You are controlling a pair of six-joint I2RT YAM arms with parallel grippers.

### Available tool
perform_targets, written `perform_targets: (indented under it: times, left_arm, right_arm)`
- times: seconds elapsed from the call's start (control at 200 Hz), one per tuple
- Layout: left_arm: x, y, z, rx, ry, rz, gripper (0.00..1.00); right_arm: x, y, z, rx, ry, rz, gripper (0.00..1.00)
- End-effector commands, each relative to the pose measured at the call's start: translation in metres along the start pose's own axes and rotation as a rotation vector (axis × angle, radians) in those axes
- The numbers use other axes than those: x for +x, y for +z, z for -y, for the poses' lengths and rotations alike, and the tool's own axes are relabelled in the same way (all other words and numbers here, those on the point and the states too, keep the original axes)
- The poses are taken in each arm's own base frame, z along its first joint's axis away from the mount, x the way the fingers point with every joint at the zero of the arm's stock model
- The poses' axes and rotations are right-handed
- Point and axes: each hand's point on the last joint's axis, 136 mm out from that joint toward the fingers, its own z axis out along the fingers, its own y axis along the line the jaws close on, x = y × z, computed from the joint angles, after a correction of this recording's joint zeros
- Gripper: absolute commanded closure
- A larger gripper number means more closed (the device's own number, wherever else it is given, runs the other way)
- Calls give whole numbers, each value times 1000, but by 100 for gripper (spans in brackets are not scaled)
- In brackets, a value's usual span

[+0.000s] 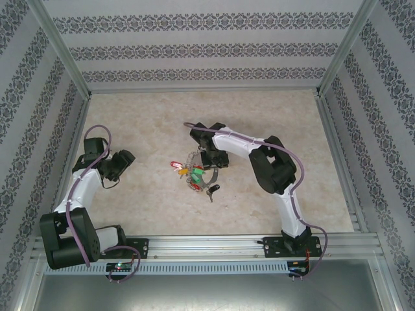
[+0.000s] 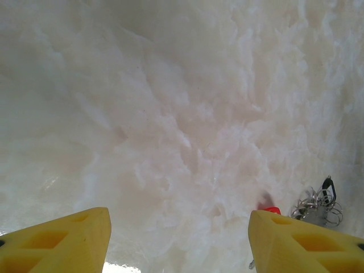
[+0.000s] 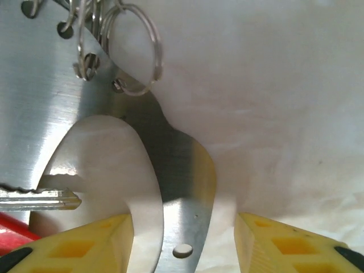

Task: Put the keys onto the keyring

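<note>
Left of the keyring (image 3: 187, 170), well apart: left gripper (image 2: 178, 227), yellow fingers (image 2: 62, 242) spread wide, nothing between them, bare pale table (image 2: 170, 102) beneath. Just left of the keyring and tangled against it: keys (image 1: 188, 173), one loose bunch, plastic tags (image 1: 176, 165) in red, green and yellow, a black one on the near side; exact count not legible. Keyring itself: flat curved band of brushed metal, lying on the table amid the bunch; small split rings (image 3: 158, 57) threaded through holes at one end, whether each carries a key not legible; one toothed blade (image 3: 40, 199) reaching into its open middle. Directly over the keyring's other, holed end: right gripper (image 3: 185, 242), jaws parted and astride the band, clear gap at each edge; not clamped, nothing held. Handling, as judged: keyring stiff, thin, light and smooth-faced, likely to skate or pivot if nipped at one edge; best taken squarely across the band near the holed end, clear of the threaded rings. Keys light, dangling, prone to swing and snag; best taken by the plastic tag or flat head, blade left free.
</note>
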Motion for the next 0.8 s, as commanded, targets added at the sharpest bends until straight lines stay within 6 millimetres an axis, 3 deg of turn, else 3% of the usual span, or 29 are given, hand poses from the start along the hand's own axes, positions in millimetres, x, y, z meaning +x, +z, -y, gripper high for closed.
perform_targets:
  times: [0.0, 0.13, 0.355, 0.43, 0.47, 0.49, 0.51, 0.525, 0.63, 0.769, 0.794]
  left_arm:
    - [-1, -5, -5, -26, 16, 14, 34]
    - [-2, -6, -5, -31, 9, 19, 34]
    - [-11, -6, -3, -29, 1, 54, 34]
    - [-16, -7, -1, -26, 13, 79, 33]
    - [-19, -8, 0, -19, 28, 101, 29]
    - [-22, -10, 2, -15, 39, 119, 21]
    - [-24, -11, 2, -13, 46, 134, 4]
    - [-26, -13, 3, -11, 54, 148, 0]
    - [-42, -28, 13, 2, 142, 260, 0]
    - [-60, -52, 36, -13, 328, 379, 0]
    - [-63, -57, 40, -17, 360, 407, 0]
  right_arm:
    - [3, 20, 25, 151, -26, -21, 60]
    - [-3, 9, 57, 236, -93, 13, 73]
    - [-32, -1, 126, 315, -188, 31, 73]
    - [-45, 0, 138, 296, -206, 47, 72]
    - [-52, -1, 140, 271, -212, 68, 70]
    - [-56, -3, 140, 252, -211, 82, 68]
    - [-60, -6, 140, 230, -206, 99, 67]
    - [-62, -9, 140, 212, -199, 110, 66]
    - [-78, -48, 136, 74, -135, 261, 58]
    - [-85, -127, 135, -41, -80, 563, 46]
    - [-84, -146, 136, -62, -73, 639, 35]
